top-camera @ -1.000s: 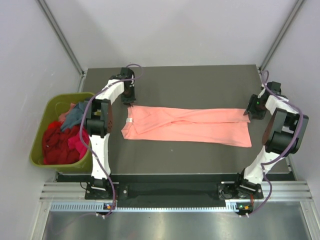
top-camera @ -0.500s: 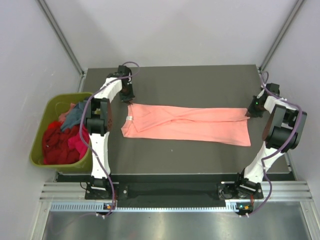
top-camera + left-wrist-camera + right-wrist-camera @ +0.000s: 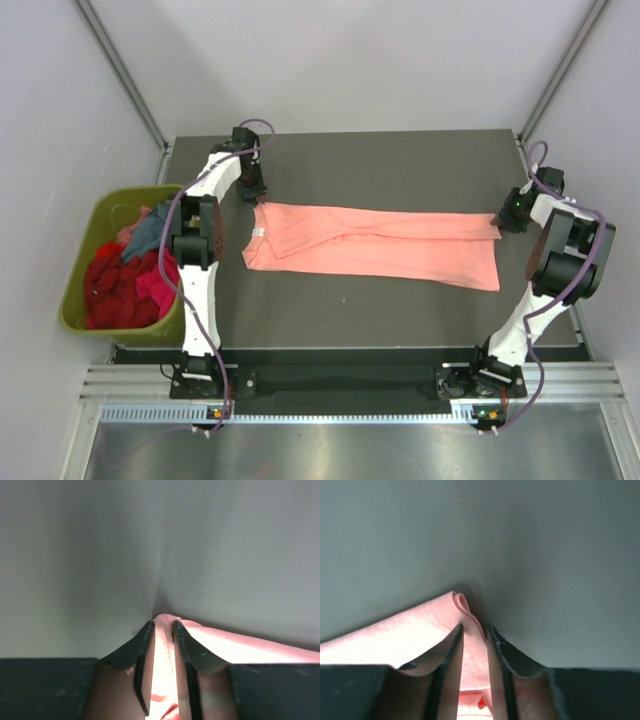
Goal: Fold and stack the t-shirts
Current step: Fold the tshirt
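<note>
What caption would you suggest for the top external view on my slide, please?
The left gripper and right gripper open at the far corners of the salmon-pink t-shirt spread across the table.

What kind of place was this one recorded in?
Probably a lab test cell: two robot arms bolted to a dark table, bare white walls with metal framing, and a bin of shirts beside it.

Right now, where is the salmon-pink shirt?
Top view: the salmon-pink shirt lies across the table, far corners between the opening fingers of the left pincer and right pincer.
</note>
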Robot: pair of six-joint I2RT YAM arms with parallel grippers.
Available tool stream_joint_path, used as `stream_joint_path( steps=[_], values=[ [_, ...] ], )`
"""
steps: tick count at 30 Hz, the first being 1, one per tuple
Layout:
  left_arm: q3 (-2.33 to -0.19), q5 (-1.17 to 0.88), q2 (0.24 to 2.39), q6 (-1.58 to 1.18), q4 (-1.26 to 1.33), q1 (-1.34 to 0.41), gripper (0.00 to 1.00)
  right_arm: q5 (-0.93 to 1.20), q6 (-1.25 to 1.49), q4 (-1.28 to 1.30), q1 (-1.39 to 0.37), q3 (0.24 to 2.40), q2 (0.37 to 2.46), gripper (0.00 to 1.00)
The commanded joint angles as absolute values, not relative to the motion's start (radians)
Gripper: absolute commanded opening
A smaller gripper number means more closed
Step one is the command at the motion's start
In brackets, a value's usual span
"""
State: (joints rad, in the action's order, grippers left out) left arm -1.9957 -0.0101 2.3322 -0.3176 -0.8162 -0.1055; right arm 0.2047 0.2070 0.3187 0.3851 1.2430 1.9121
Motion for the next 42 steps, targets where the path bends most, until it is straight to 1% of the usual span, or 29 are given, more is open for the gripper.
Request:
stream_joint_path(
  steps=[1,3,11,13,14,15,20,24,29,39,42],
  values=[
    [-2.013,0.043,2.229,-0.285,-0.821,-0.089,0.29,0.224,0.225,0.293,0.385,1.233,1.853,0.28],
    [-1.984,0.043,2.166,-0.281,-0.824,-0.097,0.31,0.224,0.23,0.314,0.376,1.235,1.844,0.29],
    [-1.698,0.054,1.953,-0.267,-0.812,-0.156,0.35,0.198,0.227,0.348,0.359,1.203,1.807,0.33],
    [-1.626,0.029,1.927,-0.271,-0.796,-0.169,0.35,0.193,0.23,0.363,0.357,1.206,1.804,0.33],
    [-1.602,-0.044,1.907,-0.276,-0.782,-0.172,0.36,0.193,0.23,0.367,0.359,1.207,1.805,0.34],
    [-1.58,-0.061,1.901,-0.279,-0.781,-0.178,0.35,0.193,0.229,0.371,0.359,1.21,1.804,0.34],
    [-1.439,-0.084,1.861,-0.305,-0.741,-0.21,0.36,0.192,0.226,0.383,0.359,1.207,1.789,0.35],
    [-1.347,-0.161,1.847,-0.327,-0.694,-0.212,0.36,0.193,0.224,0.382,0.357,1.201,1.784,0.35],
    [-1.313,-0.164,1.858,-0.339,-0.658,-0.212,0.37,0.193,0.222,0.377,0.359,1.198,1.779,0.35],
    [-1.315,-0.132,1.853,-0.359,-0.634,-0.215,0.37,0.192,0.219,0.368,0.359,1.192,1.784,0.35],
    [-1.322,-0.137,1.856,-0.365,-0.635,-0.216,0.34,0.192,0.219,0.367,0.357,1.19,1.787,0.36]
  ],
)
